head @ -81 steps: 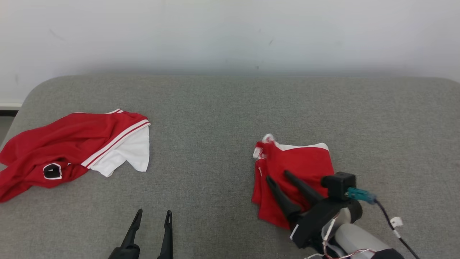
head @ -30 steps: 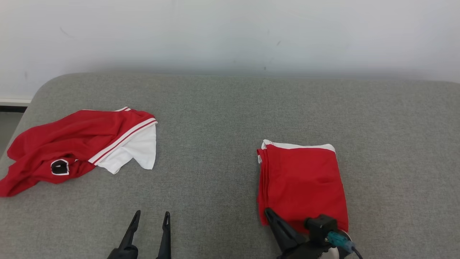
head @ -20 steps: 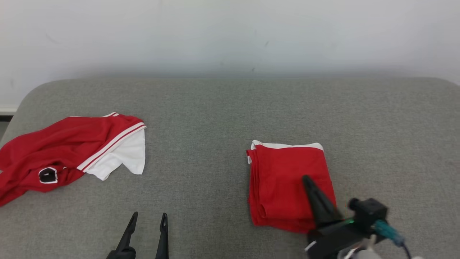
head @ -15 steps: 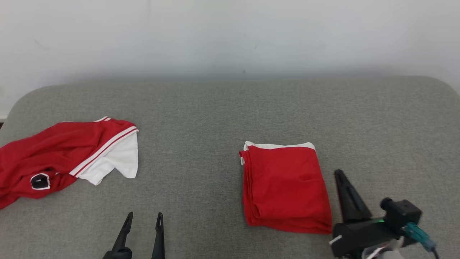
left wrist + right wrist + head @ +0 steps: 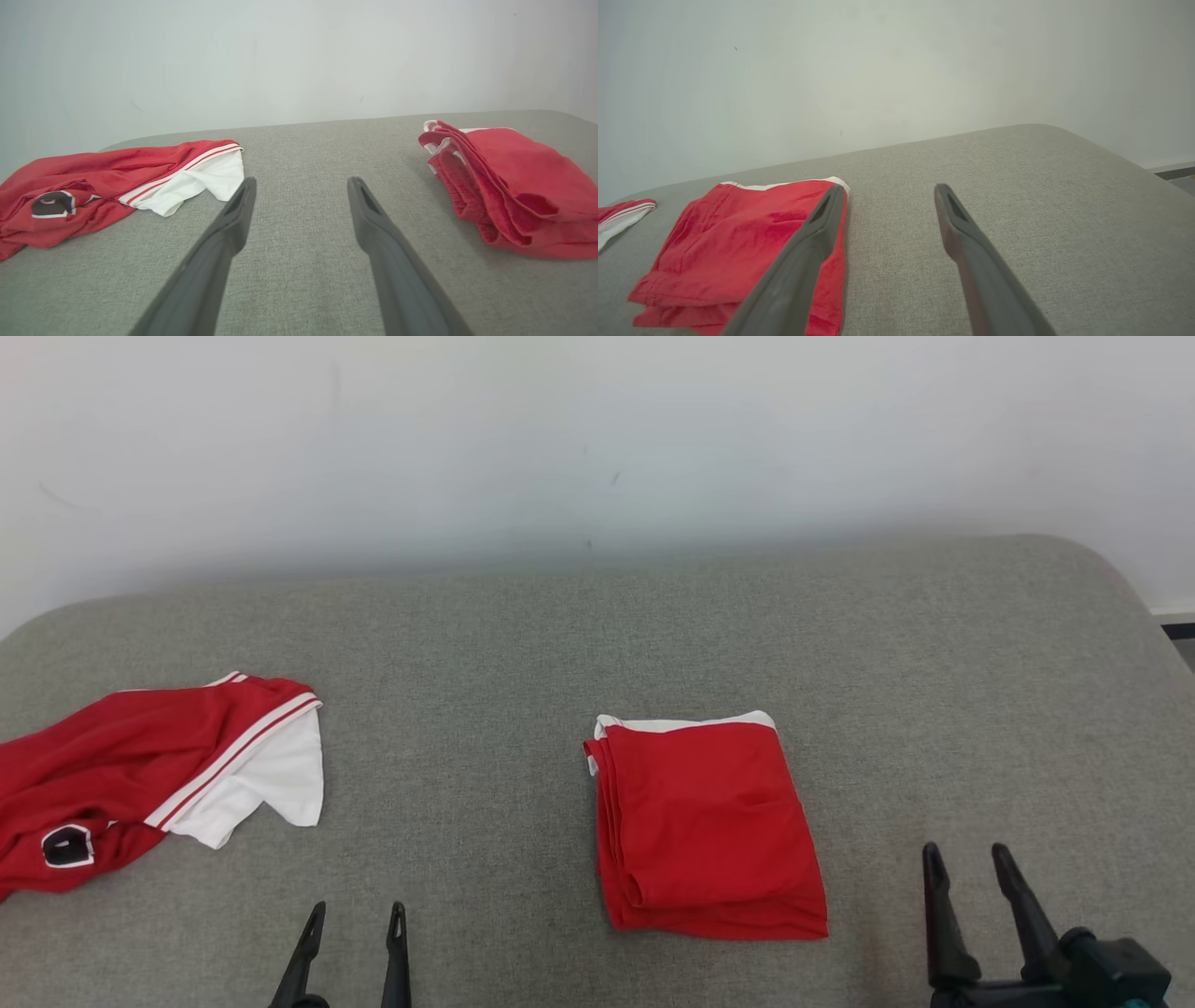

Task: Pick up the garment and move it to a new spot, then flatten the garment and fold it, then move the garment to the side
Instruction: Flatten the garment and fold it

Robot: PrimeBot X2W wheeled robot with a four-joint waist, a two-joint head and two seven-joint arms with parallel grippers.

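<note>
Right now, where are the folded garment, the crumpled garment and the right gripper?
folded garment [image 5: 709, 831], head view, middle of its red top layer.
crumpled garment [image 5: 121, 756], head view, on its red cloth.
right gripper [image 5: 964, 851], head view, midway between its open fingertips.

We face a broad grey woven-fabric padded surface [image 5: 523, 644] with rounded corners, backed by a plain white wall [image 5: 597, 429] bearing faint dark marks. At the right edge we see a pale skirting strip [image 5: 1174, 611]; the light is soft, even
</note>
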